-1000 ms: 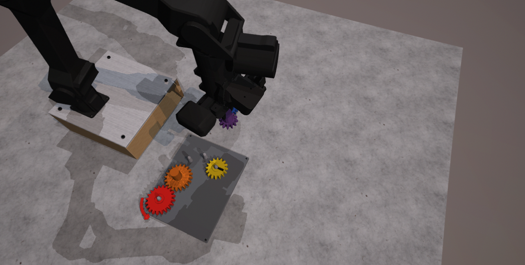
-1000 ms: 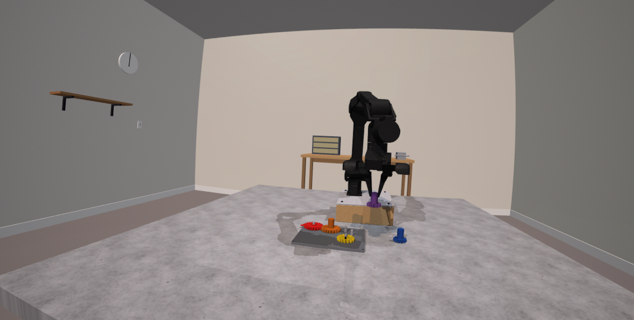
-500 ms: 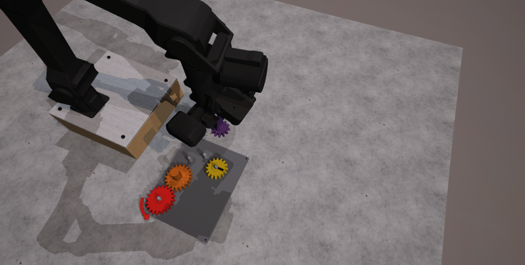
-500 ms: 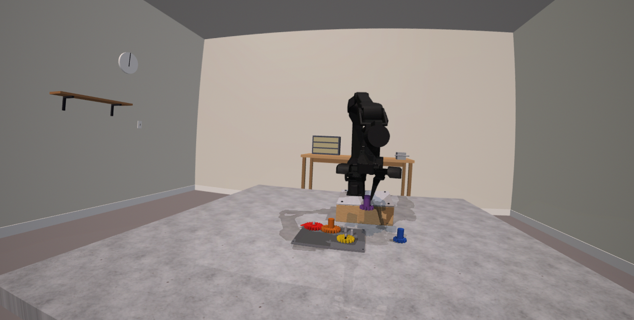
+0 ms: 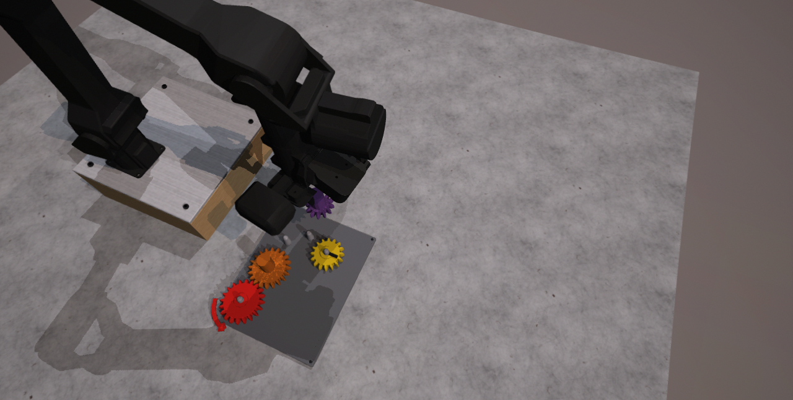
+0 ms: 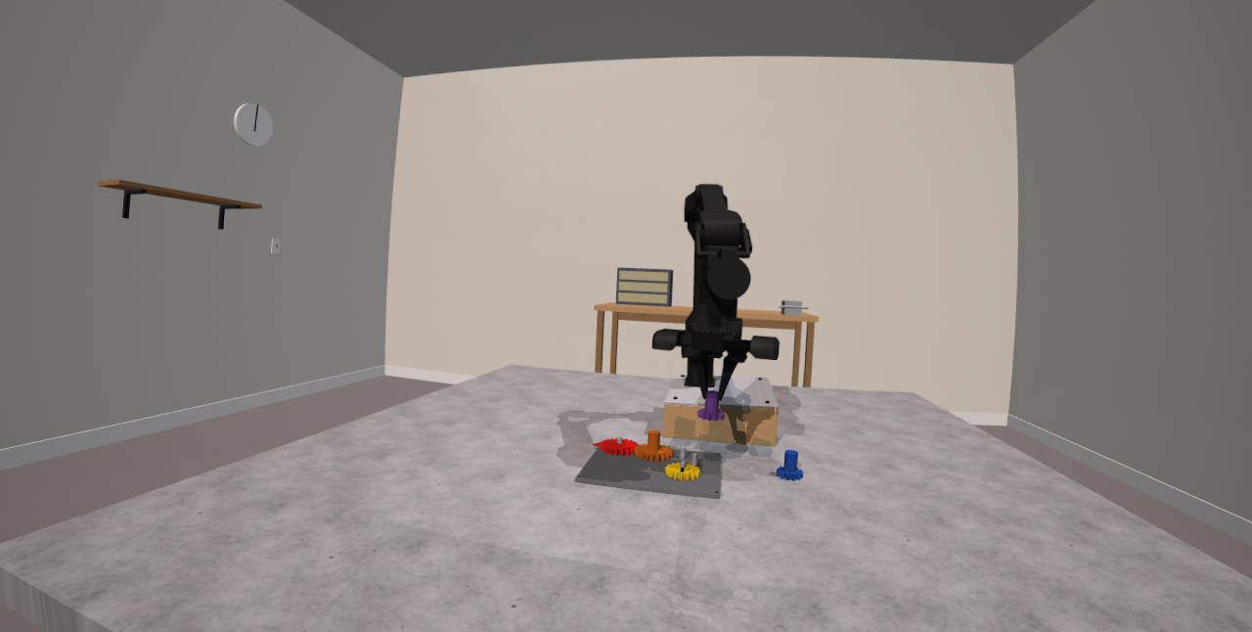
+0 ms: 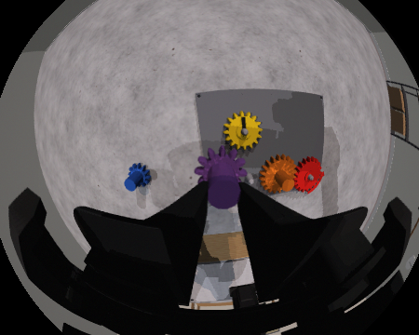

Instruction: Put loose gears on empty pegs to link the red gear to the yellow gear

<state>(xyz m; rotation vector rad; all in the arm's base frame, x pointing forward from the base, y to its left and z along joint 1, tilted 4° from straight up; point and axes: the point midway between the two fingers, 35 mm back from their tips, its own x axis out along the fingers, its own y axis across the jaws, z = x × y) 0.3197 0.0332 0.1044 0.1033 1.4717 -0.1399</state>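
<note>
My gripper [image 6: 715, 396] [image 7: 223, 188] is shut on the handle of the purple gear [image 5: 319, 208] [image 6: 710, 413] [image 7: 223, 167] and holds it in the air by the board's back edge. On the grey board [image 5: 338, 330] [image 6: 603, 482] [image 7: 300, 116], the orange gear [image 5: 269, 267] [image 6: 652, 451] [image 7: 277, 174] sits on a peg beside the red gear [image 5: 249, 309] [image 6: 617, 446] [image 7: 308, 173], their teeth meeting. The yellow gear [image 5: 322, 260] [image 6: 683, 472] [image 7: 251, 135] stands apart. Two bare pegs, one peg [image 5: 285, 239] near the orange gear and another peg [image 5: 310, 235] near the yellow gear, show. The blue gear [image 6: 789, 473] [image 7: 137, 176] stands on the table.
The arm's base sits on a wooden block with a metal top [image 5: 183, 176] behind the board. A red curved arrow [image 5: 215, 314] lies beside the red gear. The blue gear is off to the board's side, hidden by the arm in the top view.
</note>
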